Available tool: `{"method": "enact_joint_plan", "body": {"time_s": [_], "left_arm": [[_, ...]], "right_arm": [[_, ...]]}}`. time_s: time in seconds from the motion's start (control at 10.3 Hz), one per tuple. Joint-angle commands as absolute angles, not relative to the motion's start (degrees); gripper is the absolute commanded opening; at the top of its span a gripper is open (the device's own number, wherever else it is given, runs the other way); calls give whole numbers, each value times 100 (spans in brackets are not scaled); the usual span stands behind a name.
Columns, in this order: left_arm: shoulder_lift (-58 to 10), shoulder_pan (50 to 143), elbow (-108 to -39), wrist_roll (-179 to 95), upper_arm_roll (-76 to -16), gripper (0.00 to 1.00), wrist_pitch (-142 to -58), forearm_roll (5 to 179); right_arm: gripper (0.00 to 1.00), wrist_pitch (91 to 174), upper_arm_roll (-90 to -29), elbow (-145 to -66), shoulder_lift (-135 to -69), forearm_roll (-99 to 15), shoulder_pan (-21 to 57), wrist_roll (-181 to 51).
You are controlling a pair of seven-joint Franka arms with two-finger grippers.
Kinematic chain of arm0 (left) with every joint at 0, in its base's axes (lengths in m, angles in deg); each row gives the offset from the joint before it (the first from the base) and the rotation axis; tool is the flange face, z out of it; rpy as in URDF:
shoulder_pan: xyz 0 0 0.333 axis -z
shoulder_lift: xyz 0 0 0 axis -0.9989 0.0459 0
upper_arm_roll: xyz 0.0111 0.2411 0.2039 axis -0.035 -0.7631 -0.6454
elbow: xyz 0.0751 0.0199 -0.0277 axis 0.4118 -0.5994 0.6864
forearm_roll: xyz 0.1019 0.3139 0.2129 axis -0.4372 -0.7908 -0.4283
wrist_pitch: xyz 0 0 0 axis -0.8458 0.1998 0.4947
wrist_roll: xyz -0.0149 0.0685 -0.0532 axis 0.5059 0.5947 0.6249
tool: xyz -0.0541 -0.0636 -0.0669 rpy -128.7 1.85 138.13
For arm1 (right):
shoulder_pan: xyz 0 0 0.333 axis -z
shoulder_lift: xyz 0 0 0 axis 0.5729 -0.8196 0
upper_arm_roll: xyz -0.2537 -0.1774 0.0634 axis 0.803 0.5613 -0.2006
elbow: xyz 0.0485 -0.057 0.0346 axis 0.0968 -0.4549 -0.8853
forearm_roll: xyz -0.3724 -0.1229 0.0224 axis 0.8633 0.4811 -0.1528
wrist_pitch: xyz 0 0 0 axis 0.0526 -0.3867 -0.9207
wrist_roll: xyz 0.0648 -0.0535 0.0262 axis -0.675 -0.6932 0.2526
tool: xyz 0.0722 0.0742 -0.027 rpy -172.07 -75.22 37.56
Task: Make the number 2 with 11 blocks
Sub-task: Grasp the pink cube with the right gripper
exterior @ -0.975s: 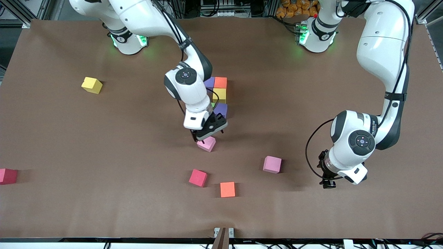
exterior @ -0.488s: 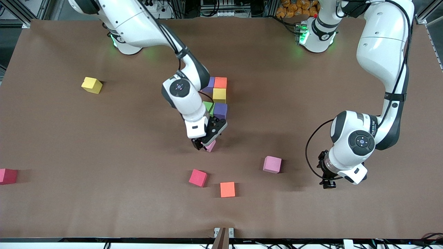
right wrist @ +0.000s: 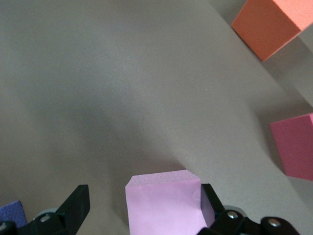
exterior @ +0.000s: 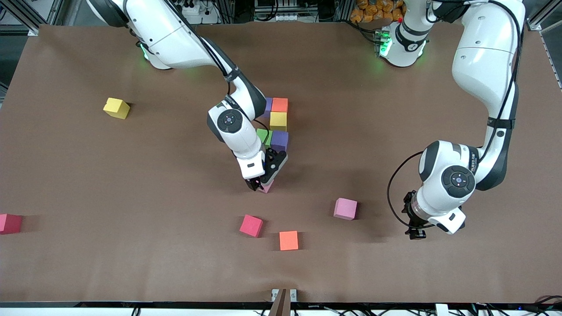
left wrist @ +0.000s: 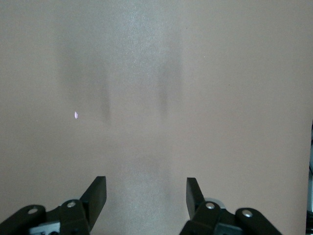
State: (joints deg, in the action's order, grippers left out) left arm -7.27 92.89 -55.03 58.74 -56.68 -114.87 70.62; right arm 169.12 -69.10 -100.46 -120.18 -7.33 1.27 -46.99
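Note:
A cluster of blocks stands mid-table: purple (exterior: 266,105), orange (exterior: 279,105), yellow (exterior: 278,121), green (exterior: 264,136) and purple (exterior: 279,140). Nearer the front camera than that cluster lies a pink block (exterior: 266,187), and my right gripper (exterior: 259,186) is down around it. In the right wrist view this pink block (right wrist: 164,203) sits between the open jaws of the right gripper (right wrist: 144,194), against one finger and apart from the other. My left gripper (exterior: 416,232) waits open over bare table toward the left arm's end, nothing between its fingers (left wrist: 98,193).
Loose blocks lie nearer the front camera: a pink one (exterior: 345,208), a red one (exterior: 251,225) and an orange one (exterior: 288,240). A yellow block (exterior: 116,108) and another red block (exterior: 9,223) lie toward the right arm's end, the red one at the left edge of the front view.
My right gripper has come down from just above the pink block until its open jaws stand around it. The left arm has not moved.

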Motion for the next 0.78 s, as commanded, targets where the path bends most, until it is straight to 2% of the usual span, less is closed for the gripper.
{"method": "enact_joint_plan", "body": {"time_s": [0.0,0.68], "left_arm": [[-683,9326,-5439,5979,-5702,74,-11530,7040],[-683,9326,-5439,5979,-5702,74,-11530,7031]], "right_arm": [[100,16741,-7044,-9857,-12141,-833,375,-4250],[100,16750,-7044,-9839,-12246,-825,384,-4215]]}}
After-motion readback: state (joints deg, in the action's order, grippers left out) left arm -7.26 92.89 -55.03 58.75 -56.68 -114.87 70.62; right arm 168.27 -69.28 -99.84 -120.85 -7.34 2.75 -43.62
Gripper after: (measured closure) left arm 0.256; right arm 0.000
